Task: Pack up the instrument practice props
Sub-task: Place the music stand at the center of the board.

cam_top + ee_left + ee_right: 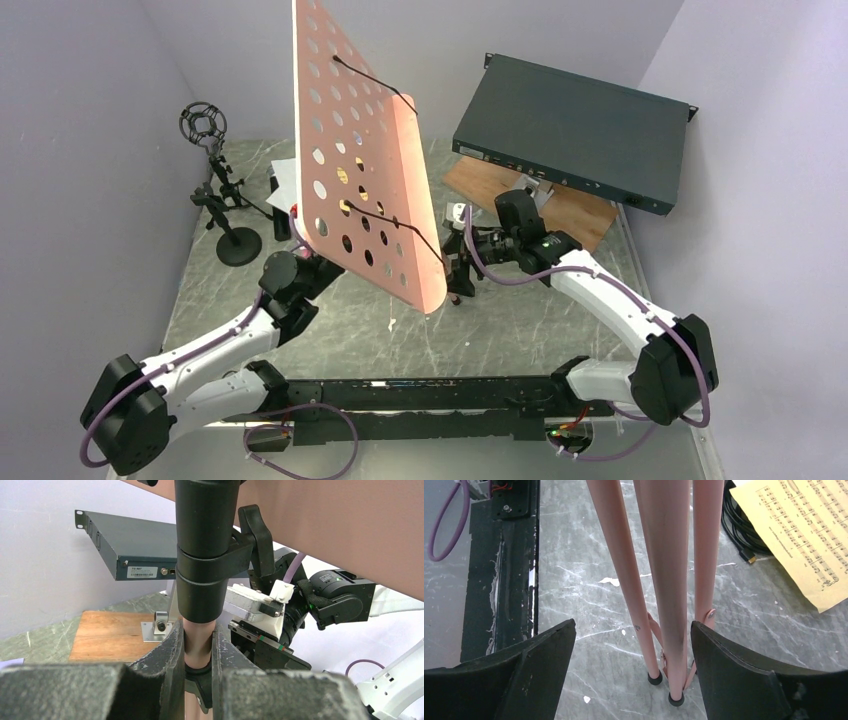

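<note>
Log: the one music stand stands at the middle of the tabletop, long axis vertical, with your left tool clamped on its pink post under the black collar and your right tool spread wide astride its three folded legs, touching none of them; one yellow page lies nearby.

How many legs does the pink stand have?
3, folded close together beneath the stand: left leg, middle leg, right leg, seen from the right wrist. Another could hide behind them.
</note>
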You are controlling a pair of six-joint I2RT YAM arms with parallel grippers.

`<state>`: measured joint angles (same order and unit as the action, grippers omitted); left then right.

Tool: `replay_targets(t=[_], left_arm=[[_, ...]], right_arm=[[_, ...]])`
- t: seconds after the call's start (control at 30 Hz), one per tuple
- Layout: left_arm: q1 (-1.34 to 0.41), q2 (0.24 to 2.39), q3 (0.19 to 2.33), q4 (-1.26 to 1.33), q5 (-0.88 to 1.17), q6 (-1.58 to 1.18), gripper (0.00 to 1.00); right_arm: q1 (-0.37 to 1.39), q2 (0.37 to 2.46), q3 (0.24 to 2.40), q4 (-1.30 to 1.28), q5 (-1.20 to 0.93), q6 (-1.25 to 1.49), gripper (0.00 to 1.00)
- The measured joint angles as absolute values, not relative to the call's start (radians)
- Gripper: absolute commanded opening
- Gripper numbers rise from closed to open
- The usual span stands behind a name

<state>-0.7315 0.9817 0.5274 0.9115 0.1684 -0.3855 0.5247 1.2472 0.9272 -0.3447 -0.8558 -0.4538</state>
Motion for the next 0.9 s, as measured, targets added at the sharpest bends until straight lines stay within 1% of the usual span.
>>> replay_targets(t=[0.23,0.57,0.77,0.9], left_arm=[[-0.731,0.970,0.527,0.894,0.187,-0.382,0.00],[-0.731,0.963,0.525,0.891,0.197,-0.383,0.00],[-0.731,0.947,0.511,0.892,0.197,-0.385,0.00],[-0.731,0.946,0.510,0.891,0.197,-0.386,0.00]], right_arm=[[0.525,1.264,0.913,-0.311,-0.814,-0.450,0.92],[0.548,1.349,0.913,-0.216,-0.781,-0.468,0.92],[0.558,1.401,0.913,-0.155,-0.834,-0.448,0.90],[0.558,1.422,0.913,-0.136,-0.860,-0.414,0.84]])
